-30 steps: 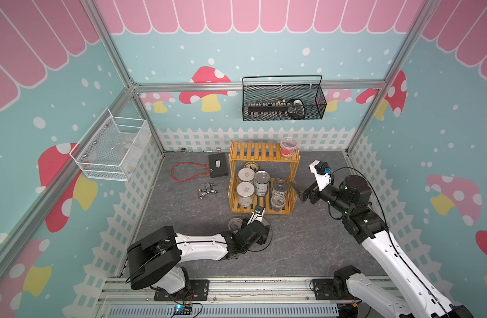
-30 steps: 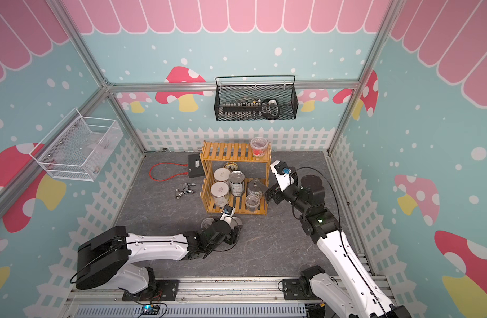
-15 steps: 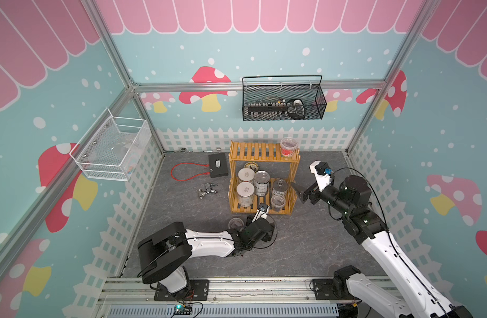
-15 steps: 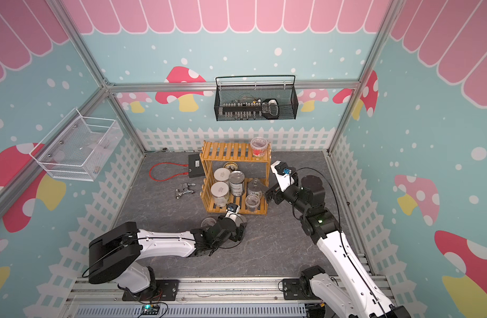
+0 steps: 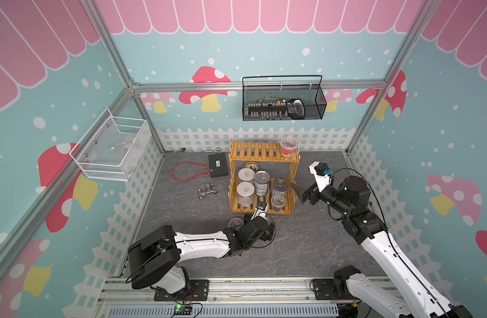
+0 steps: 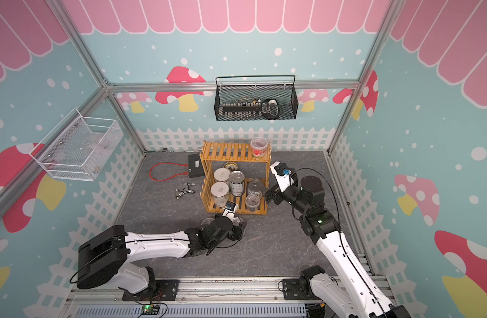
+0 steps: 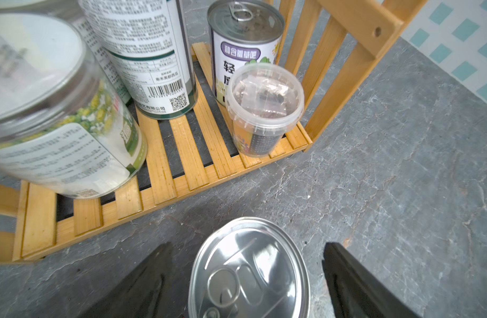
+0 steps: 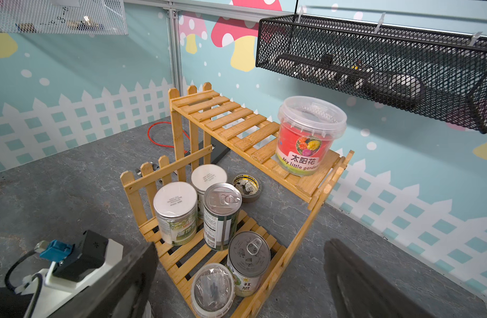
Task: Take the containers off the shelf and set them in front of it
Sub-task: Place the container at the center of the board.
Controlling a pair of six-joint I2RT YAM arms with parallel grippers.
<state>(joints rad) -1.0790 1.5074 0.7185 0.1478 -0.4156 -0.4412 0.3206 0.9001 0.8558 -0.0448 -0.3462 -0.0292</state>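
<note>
Nearby, slatted honey-yellow wooden shelf (image 7: 158,165), round shiny pull-tab tin (image 7: 248,272)

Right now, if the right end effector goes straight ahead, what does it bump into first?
Probably the shelf's sloping side rail, which lies between the open right end effector and the short pull-tab tin behind it; depth is hard to judge.

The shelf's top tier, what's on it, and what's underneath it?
On it stands one red-labelled clear tub, at one end. Beneath its front edge, a flat roll lies on the table behind the white-lidded cans. The slats cover the floor farther back.
</note>
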